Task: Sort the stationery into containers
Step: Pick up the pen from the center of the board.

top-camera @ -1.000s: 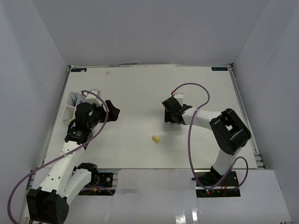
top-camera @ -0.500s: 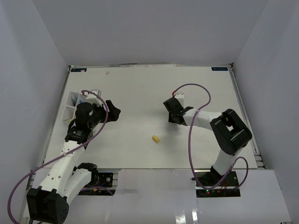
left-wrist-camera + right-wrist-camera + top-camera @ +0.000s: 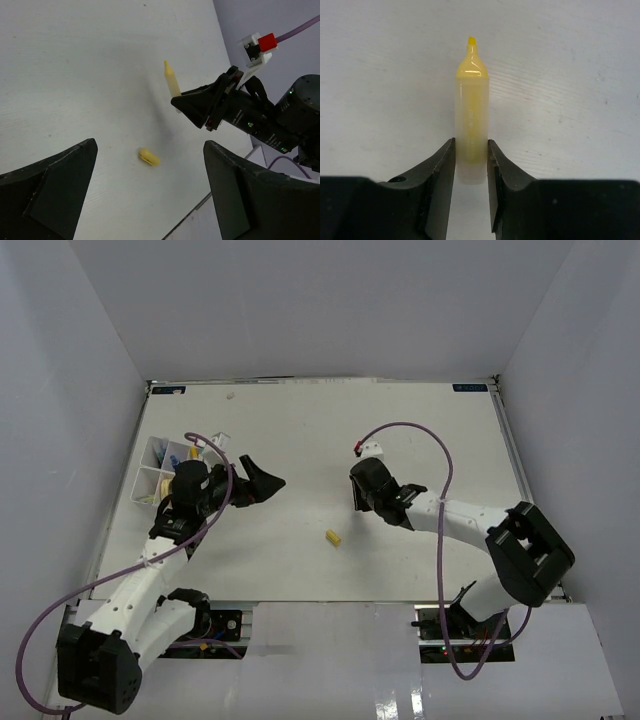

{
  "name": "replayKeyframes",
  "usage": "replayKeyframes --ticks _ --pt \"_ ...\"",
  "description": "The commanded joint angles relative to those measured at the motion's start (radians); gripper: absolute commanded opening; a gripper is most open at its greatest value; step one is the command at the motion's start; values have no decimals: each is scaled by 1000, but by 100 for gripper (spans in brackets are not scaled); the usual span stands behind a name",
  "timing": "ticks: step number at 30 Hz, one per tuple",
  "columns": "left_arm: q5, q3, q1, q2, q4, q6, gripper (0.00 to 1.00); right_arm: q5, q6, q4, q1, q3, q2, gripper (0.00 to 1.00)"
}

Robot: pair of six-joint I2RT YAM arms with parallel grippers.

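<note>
Change, left arm: my left claw (image 3: pixel 262 483) has swung away from the white divided tray (image 3: pixel 150 477) and now points toward the middle of the table.
Change, right arm: my right claw (image 3: pixel 471 150) has drawn slightly nearer, and the elbow has moved out to the right.
Meaning: probably one item is secured and its carry to the tray is not yet made; the left arm looks to be coming to take the highlighter from the right claw.
Right claw: clenched on the yellow highlighter (image 3: pixel 471 100), pads on both sides of the barrel's lower end, tip pointing away from me.
Left claw: released, fingers spread wide, nothing between them.
Highlighter, place: right of centre, well apart from the tray at the left edge.
Small yellow piece (image 3: pixel 149 156): unmoved, lying near the centre, ahead of the left claw's gap and touching neither finger.
</note>
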Motion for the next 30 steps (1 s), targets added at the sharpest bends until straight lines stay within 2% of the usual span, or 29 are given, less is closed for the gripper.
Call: replayKeyframes --ticks 1,8,17,20,30 --pt "54 -27 -57 -1 136 -131 98 -31 -93 157 56 -22 -103 20" --pt "-110 -6 -247 71 252 -205 97 -168 -196 401 123 -106 -275 22" --pt "-350 7 -390 140 404 -283 84 -255 -232 612 162 -195 -353 23" --pt "-388 24 -422 177 419 -285 81 -261 -236 636 171 -212 -364 24" --pt "-532 39 -496 243 472 -309 59 -257 -242 684 189 -237 -376 25"
